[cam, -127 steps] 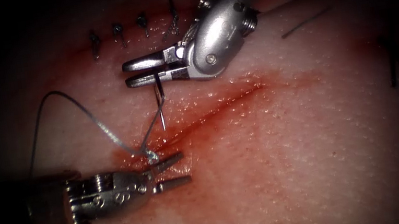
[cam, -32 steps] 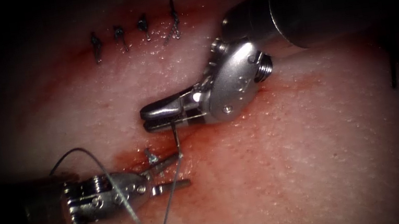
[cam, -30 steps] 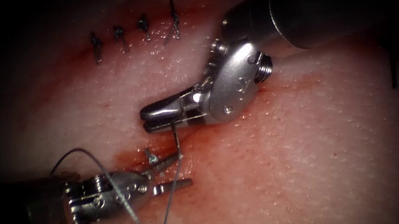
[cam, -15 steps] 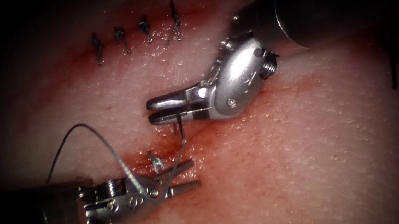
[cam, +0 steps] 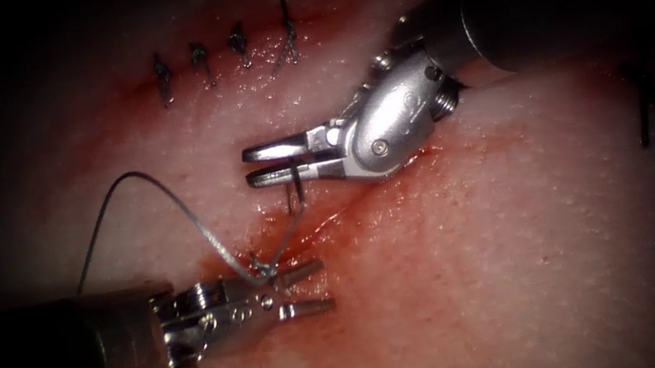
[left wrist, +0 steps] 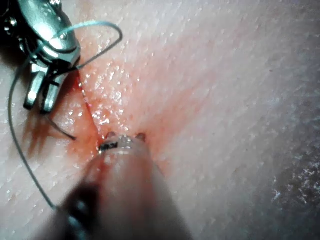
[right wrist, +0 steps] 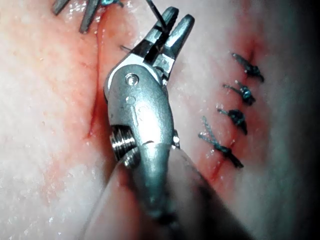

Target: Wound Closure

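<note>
**Needle held over the cut, left tool parked with jaws apart**

The needle (cam: 294, 191) is pinched in the right tool (cam: 276, 159), jaws pressed together on it near one end of its curve, so the rest hangs down toward the cut (cam: 364, 196). It can't quite be told whether the lower tip is touching the tissue (cam: 531, 266) or just above it, but most of the needle is seen out in the open, so it's judged to be not buried. It sits just on the far side of the cut's left end.

The thread (cam: 174, 202) is seen running from the needle down to a small knot-ish spot (cam: 257, 264) at the cut's left end, then arching up and off to the left in a loop. Red fluid (cam: 325, 228) is pooled along the cut.

The left tool (cam: 308, 286) is lying on the near side, jaws spread, nothing clamped in them; the thread is draped across right by its upper jaw. Probably it's kept there to be handy for the thread or the tissue edge, though that's only a guess.

Four finished stitches (cam: 237, 46) are lined up on the far side, well apart from the tools, and a loose bit of thread (cam: 647, 114) is lying far right
</note>
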### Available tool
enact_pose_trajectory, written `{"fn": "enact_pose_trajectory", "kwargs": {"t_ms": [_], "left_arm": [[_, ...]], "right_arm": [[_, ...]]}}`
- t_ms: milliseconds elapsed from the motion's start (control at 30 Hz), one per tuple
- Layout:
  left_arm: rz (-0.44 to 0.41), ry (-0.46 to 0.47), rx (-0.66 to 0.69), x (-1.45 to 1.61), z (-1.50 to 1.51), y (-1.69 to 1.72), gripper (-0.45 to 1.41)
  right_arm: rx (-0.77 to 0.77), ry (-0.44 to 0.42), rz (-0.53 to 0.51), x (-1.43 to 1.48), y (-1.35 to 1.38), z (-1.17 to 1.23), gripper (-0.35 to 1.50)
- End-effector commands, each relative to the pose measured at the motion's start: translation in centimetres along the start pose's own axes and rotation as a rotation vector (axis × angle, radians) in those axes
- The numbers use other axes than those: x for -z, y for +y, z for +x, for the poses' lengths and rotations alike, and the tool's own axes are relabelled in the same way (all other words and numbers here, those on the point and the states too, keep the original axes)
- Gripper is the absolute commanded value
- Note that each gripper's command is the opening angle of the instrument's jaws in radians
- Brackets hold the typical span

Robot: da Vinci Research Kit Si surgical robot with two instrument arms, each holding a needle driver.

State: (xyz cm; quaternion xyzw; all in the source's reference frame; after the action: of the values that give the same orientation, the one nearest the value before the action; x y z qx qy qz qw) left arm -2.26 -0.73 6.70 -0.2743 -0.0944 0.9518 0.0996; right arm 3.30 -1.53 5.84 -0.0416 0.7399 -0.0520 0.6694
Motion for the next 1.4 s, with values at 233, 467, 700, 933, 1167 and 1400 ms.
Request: {"fn": "enact_pose_trajectory", "kwargs": {"t_ms": [233, 467, 700, 933, 1167, 1400], "left_arm": [[0.016, -0.047, 0.009, -0.09, -0.14, 0.00, 0.59], [-0.019, -0.116, 0.016, -0.13, -0.20, 0.15, 0.36], [-0.053, -0.122, 0.016, -0.07, -0.20, 0.32, 0.32], [-0.074, -0.138, 0.007, 0.05, -0.31, 0.39, 0.44], [-0.079, -0.136, 0.000, 0.07, -0.36, 0.34, 0.44], [-0.081, -0.135, -0.003, 0.09, -0.38, 0.32, 0.44]], "right_arm": [[-0.115, 0.014, 0.014, -0.25, 0.15, -0.04, -0.35], [-0.328, -0.037, 0.089, -0.40, 0.19, -0.19, -0.35], [-0.404, -0.056, 0.143, -0.40, 0.02, -0.38, -0.35], [-0.528, -0.069, 0.154, -0.35, 0.00, -0.35, -0.35], [-0.706, -0.092, 0.172, -0.34, -0.07, -0.35, -0.35], [-0.926, -0.138, 0.194, -0.32, -0.17, -0.35, -0.35]]}}
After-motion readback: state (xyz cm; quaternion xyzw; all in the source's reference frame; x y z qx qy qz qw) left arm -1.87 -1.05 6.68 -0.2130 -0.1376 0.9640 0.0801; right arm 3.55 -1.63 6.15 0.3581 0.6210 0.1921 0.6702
